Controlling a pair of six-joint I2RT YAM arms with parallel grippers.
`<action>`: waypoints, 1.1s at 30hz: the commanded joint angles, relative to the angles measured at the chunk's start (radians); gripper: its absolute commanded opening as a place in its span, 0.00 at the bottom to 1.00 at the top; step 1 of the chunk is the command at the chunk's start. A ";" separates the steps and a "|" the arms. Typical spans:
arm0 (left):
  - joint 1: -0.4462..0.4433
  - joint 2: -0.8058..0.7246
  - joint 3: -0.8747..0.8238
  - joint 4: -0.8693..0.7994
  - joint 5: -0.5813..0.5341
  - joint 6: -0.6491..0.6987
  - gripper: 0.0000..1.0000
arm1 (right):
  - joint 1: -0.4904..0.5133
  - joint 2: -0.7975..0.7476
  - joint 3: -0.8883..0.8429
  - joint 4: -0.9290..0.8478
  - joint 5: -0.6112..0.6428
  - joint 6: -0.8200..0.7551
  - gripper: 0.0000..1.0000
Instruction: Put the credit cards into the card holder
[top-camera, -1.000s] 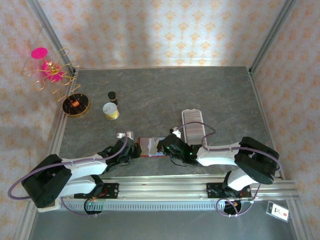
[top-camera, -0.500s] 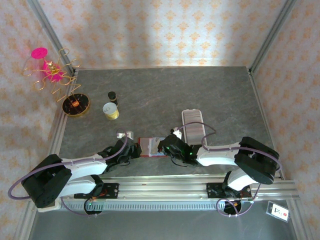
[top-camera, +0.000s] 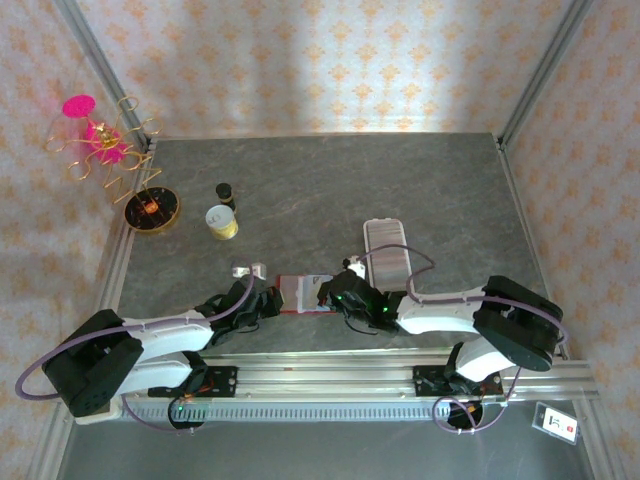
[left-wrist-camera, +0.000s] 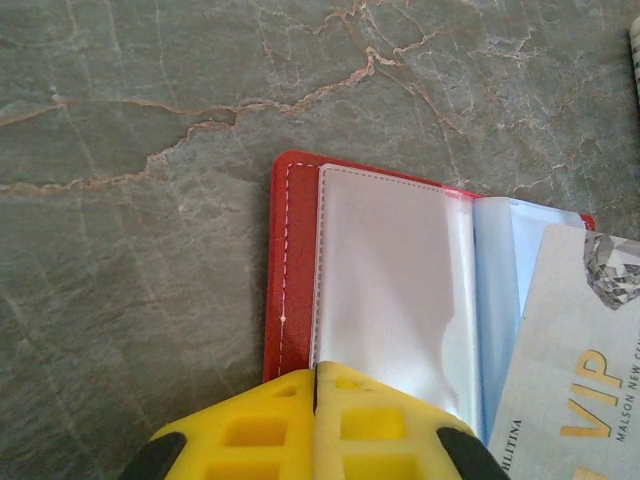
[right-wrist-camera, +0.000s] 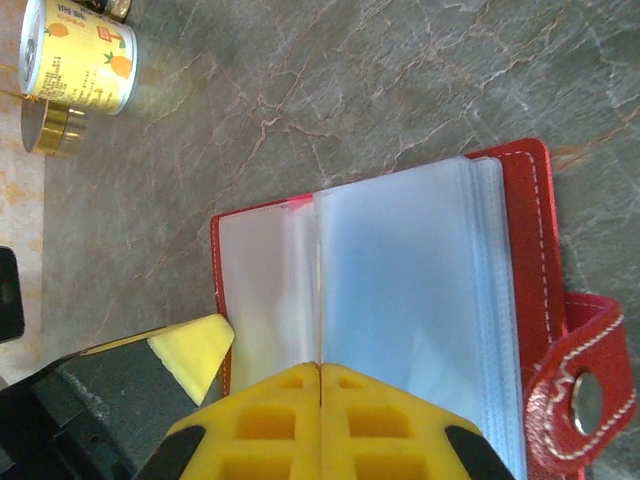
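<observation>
The red card holder (top-camera: 297, 294) lies open near the table's front edge, its clear sleeves fanned out (right-wrist-camera: 400, 300) and its snap strap (right-wrist-camera: 585, 400) to one side. My left gripper (left-wrist-camera: 317, 378) is shut, its yellow tips resting on the holder's left side where the red cover (left-wrist-camera: 295, 260) meets a sleeve. My right gripper (right-wrist-camera: 319, 370) is shut on a credit card (right-wrist-camera: 318, 290), seen edge-on as a thin line standing over the holder's middle. In the left wrist view that pale card (left-wrist-camera: 570, 360), printed VIP, slants over the blue sleeves. In the top view the two grippers (top-camera: 266, 300) (top-camera: 332, 296) flank the holder.
A small yellow-labelled can (top-camera: 222, 222) and a dark bottle (top-camera: 225, 191) stand at the back left, near a gold wire stand (top-camera: 150, 209) with pink pieces. A white ribbed object (top-camera: 385, 250) lies just behind the right gripper. A small silver piece (top-camera: 249, 269) sits behind the left gripper.
The right gripper has edged slightly to the right with the card. The card holder and the left gripper have stayed in place.
</observation>
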 joint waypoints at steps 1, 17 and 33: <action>-0.005 -0.001 -0.028 -0.052 0.007 -0.008 0.07 | 0.005 0.009 -0.014 0.067 -0.007 0.017 0.00; -0.005 -0.008 -0.034 -0.051 0.006 -0.012 0.07 | 0.004 0.018 -0.019 0.061 0.004 0.025 0.00; -0.005 -0.009 -0.034 -0.050 0.007 -0.013 0.07 | 0.004 0.018 -0.031 0.062 0.013 0.019 0.00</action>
